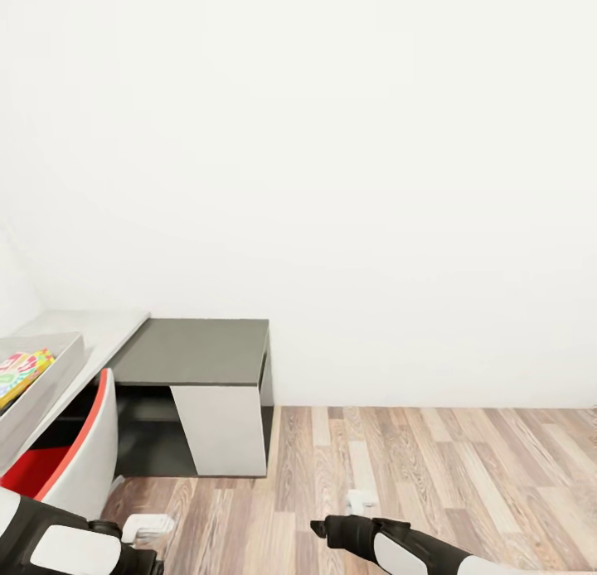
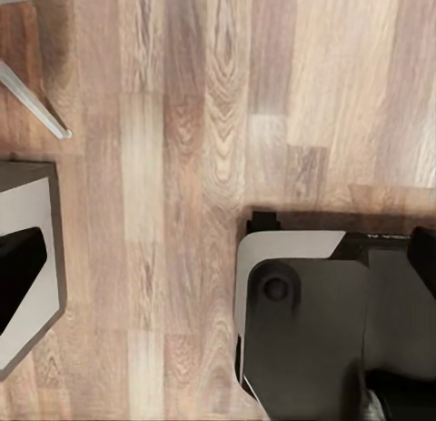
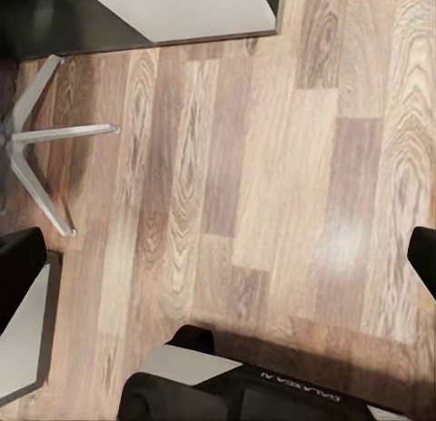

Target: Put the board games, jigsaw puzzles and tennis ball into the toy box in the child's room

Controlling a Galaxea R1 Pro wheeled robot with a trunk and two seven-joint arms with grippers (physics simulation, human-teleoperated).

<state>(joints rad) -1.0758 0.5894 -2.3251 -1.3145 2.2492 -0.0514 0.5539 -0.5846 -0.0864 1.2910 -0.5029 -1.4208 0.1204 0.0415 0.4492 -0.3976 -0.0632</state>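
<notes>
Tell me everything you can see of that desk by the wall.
The desk is L-shaped: a pale grey top runs along the left wall and a dark grey section juts out along the back wall. A white slanted panel fronts it, with dark open space beside. It stands on the wood floor. A grey bin sits on the pale part.

The head view is bright and flat: the white wall (image 1: pixel 332 144) is nearly blown out, shadeless, its corner faint. The recess under the bench (image 1: pixel 191 351) falls into deep shadow. Light on the wooden floor (image 1: pixel 431 475) is even and soft, with a pale sheen in the right wrist view and a soft dark shadow edging the robot's base (image 2: pixel 309 321). Renders look slightly soft, with compression blur
</notes>
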